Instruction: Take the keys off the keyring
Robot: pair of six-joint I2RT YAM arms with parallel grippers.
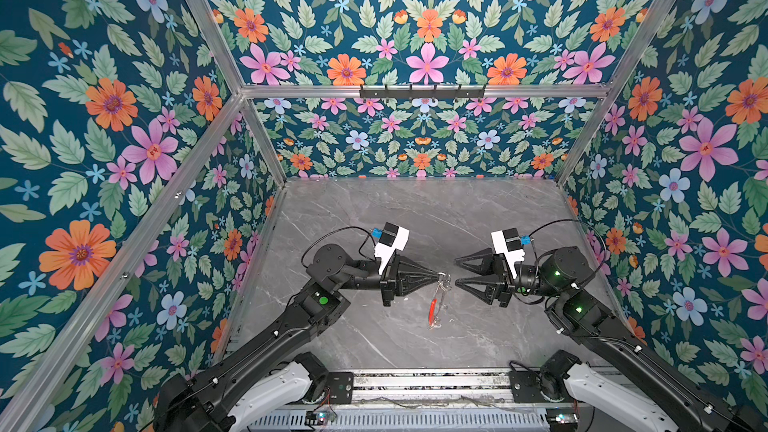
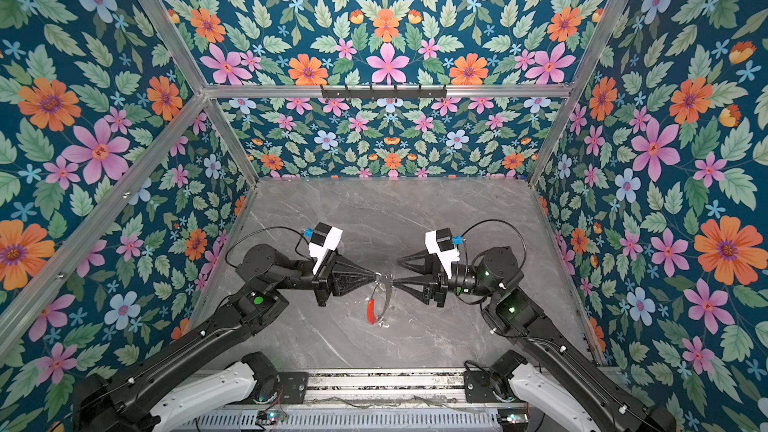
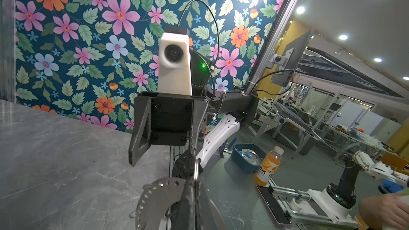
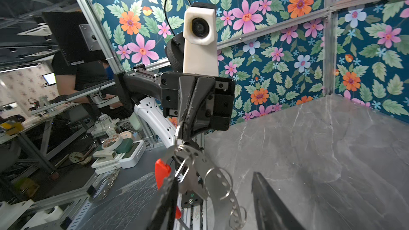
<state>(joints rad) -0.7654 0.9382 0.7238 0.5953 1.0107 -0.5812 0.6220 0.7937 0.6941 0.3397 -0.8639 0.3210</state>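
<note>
- The keyring (image 1: 437,299) is hanging above the marble table (image 1: 415,218), red sleeve (image 1: 433,312) lowest.
- The left gripper (image 1: 443,274) is pinching its top, jaws fully closed.
- The right gripper (image 1: 456,271) is standing parted just beside it, gripping nothing.

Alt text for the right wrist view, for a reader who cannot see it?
The left pincer, shut, holds the keyring up above the grey table; a red sleeve and small split rings hang from its perforated metal band. The right pincer's dark fingers stand open in the foreground, floral walls behind.
</note>
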